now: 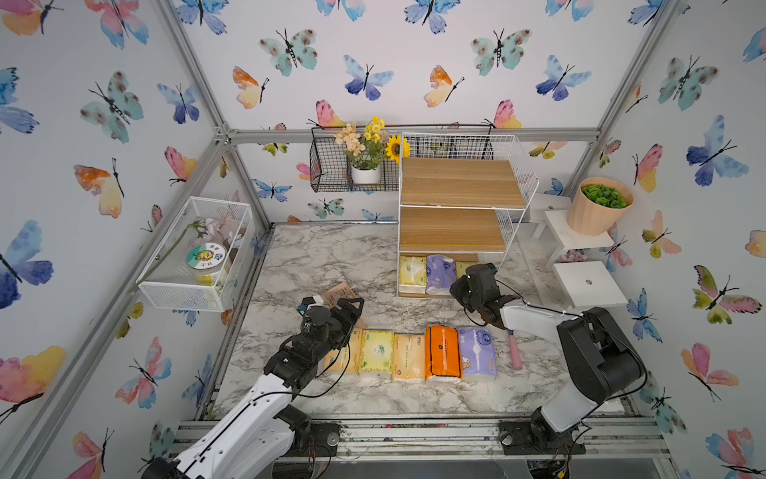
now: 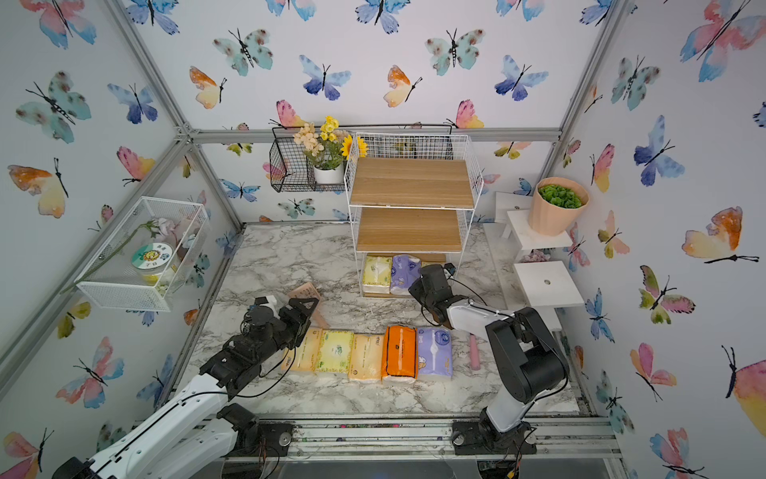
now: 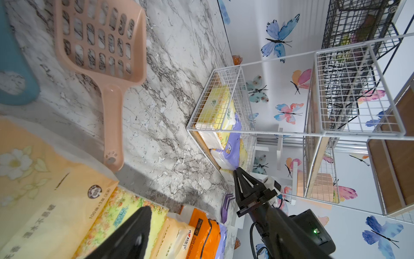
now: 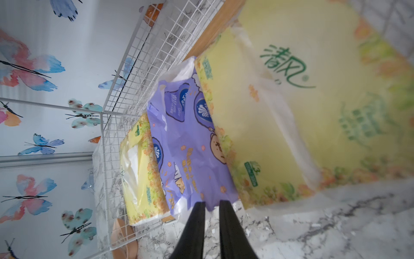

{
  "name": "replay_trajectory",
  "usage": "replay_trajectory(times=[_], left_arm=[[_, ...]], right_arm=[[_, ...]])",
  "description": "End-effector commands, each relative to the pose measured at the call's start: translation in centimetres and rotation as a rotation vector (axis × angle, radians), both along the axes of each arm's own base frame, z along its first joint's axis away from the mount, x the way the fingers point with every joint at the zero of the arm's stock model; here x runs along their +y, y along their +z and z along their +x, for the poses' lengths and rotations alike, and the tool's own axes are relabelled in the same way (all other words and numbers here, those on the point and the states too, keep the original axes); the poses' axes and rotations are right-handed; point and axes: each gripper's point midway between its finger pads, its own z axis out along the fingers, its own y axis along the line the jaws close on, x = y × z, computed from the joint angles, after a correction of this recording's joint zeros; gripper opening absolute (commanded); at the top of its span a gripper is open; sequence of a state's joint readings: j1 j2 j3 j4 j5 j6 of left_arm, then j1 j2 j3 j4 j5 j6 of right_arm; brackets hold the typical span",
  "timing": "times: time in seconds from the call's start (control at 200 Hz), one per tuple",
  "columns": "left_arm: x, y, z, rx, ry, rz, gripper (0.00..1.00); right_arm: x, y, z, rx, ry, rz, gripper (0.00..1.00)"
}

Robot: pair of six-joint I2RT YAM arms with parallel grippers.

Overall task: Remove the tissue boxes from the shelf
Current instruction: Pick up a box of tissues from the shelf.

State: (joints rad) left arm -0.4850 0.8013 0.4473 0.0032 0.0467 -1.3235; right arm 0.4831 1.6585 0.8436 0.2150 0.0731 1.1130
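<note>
Step in hand: taking the sixth pack off the shelf (image 1: 460,182). Its top two boards are bare. Five tissue packs (image 1: 408,356) lie in a row on the near part of the table (image 1: 331,257). Three remain on the bottom tier.

Right gripper (image 4: 211,205): at the near end of the lavender pack (image 4: 190,139), the middle of the three. Fingers are nearly together, with the wrapper's edge pinched between them.

Left gripper (image 1: 350,309): over the left end of the row, jaws apart, holding nothing.

Next move, as I judge it:
- Draw the lavender pack out toward the near side, low under the middle board.
- Go gently. The hold looks to be on loose film, which could slip or tear.
- The left yellow pack (image 1: 412,273) and right yellow pack (image 4: 280,112) press against it and may drag along.

Hard to see:
- In both top views the right gripper covers most of the right yellow pack and the pinch itself.
- The left arm hides part of the leftmost pack in the row.
- Whether the fingers have tissue or only film, cannot tell.
</note>
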Motion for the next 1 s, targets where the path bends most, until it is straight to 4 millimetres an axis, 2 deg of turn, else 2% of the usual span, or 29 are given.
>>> replay_trajectory(times=[0.0,0.15,0.295,0.441,0.746,0.996], left_arm=[[-0.6,1.5,0.2,-0.039,-0.038,-0.010,0.85],[-0.7,1.4,0.1,-0.036,-0.046,-0.015,0.85],[-1.1,1.5,0.3,-0.040,-0.056,-0.031,0.87],[-2.4,2.0,0.7,-0.045,-0.102,-0.085,0.89],[-9.6,3.1,1.4,-0.034,-0.274,-0.204,0.92],[-14.8,1.1,2.7,0.085,-0.267,-0.330,0.92]], right_arm=[[0.0,0.7,0.5,-0.031,0.019,-0.023,0.10],[0.0,1.1,0.3,-0.041,0.042,-0.034,0.03],[0.7,2.3,-0.3,-0.054,0.085,0.000,0.03],[1.3,3.6,-1.4,-0.050,0.128,0.049,0.03],[1.1,3.9,-3.9,0.026,0.139,0.098,0.03],[1.8,3.9,-4.4,0.043,0.144,0.170,0.03]])
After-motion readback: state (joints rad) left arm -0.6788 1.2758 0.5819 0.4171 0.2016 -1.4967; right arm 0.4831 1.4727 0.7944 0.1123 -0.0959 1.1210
